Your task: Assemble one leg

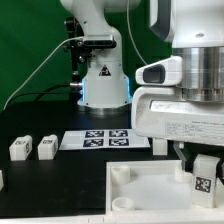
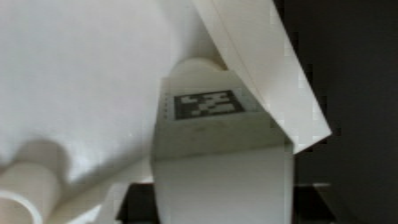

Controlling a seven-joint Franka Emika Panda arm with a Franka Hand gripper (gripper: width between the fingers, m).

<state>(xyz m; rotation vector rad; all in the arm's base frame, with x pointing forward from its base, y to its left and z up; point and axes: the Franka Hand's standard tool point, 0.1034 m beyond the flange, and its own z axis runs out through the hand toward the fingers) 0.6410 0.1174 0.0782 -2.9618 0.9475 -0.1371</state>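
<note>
Hand (image 1: pixel 203 172) grips 1 leg (image 1: pixel 201 178) upright between its fingers, over the panel (image 1: pixel 140 190).

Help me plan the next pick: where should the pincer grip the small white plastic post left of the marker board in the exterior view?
Grip the small white plastic post across its middle, probably from above: it lies on the table, apart from the neighbouring post.

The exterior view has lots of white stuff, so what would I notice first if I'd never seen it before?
First, the big white gripper at the exterior view's right, holding a small tagged leg upright over a corner of the large white panel. Behind it the marker board lies flat on the black table. Two spare legs lie at the exterior view's left.
</note>
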